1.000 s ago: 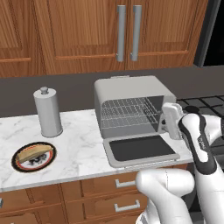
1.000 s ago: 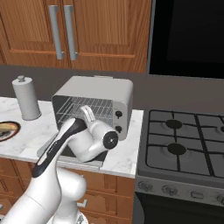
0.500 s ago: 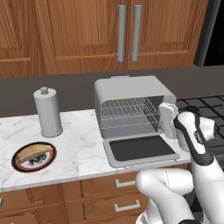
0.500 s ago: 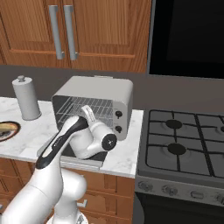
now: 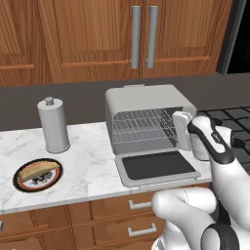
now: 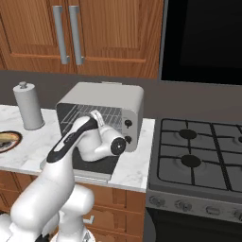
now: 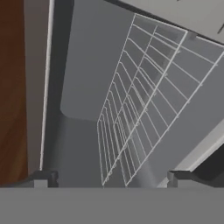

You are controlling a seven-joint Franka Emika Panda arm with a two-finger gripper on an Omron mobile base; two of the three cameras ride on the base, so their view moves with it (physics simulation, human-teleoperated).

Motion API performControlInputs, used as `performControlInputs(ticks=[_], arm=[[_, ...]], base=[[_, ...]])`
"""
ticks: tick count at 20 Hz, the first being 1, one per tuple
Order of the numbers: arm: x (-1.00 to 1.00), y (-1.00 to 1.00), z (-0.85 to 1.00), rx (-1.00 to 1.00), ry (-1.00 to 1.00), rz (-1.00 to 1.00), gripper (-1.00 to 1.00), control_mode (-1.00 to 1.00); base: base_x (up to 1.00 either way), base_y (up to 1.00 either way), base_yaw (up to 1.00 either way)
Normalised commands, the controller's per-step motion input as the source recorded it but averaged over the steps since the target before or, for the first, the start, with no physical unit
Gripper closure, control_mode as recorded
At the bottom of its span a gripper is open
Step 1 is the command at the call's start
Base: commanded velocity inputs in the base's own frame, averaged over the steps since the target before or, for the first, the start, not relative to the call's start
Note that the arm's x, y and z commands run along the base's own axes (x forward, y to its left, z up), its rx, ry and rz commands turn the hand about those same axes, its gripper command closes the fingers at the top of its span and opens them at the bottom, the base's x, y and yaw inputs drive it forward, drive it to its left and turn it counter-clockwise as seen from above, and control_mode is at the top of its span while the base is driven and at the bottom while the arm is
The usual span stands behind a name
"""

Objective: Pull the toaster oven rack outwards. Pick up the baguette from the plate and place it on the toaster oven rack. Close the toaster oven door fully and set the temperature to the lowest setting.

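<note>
Toaster oven [image 5: 146,105] sits on the marble counter [image 5: 88,161] with its door [image 5: 156,167] folded down flat and the wire rack [image 5: 144,126] inside the cavity. My gripper [image 7: 111,177] is at the right side of the oven mouth, jaws spread wide and holding nothing, the rack's front edge between the fingertips [image 7: 43,178] in the hand view. Baguette [image 5: 38,171] lies on the plate [image 5: 22,183], well apart to the left, near the grey canister [image 5: 53,125].

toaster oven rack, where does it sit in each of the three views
Left base view: toaster oven rack centre, inside the open oven cavity.
Right base view: left of centre, partly behind the arm.
Hand view: slanting across the middle, close up.
Shared landmark: the toaster oven around it.
</note>
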Motion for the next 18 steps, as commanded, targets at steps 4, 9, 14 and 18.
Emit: performControlInputs(ticks=[4,9,14,18], arm=[[0.22,0.00,-0.30,0.00,-0.07,0.00,-1.00,-1.00],[0.22,0.00,-0.24,0.01,-0.06,0.00,-1.00,-1.00],[0.30,0.00,-0.02,0.02,0.00,0.00,-1.00,-1.00],[0.32,0.00,-0.04,0.02,0.00,0.00,-1.00,-1.00]], base=[[0.00,0.00,0.00],[0.00,0.00,0.00],[0.00,0.00,0.00],[0.00,0.00,0.00]])
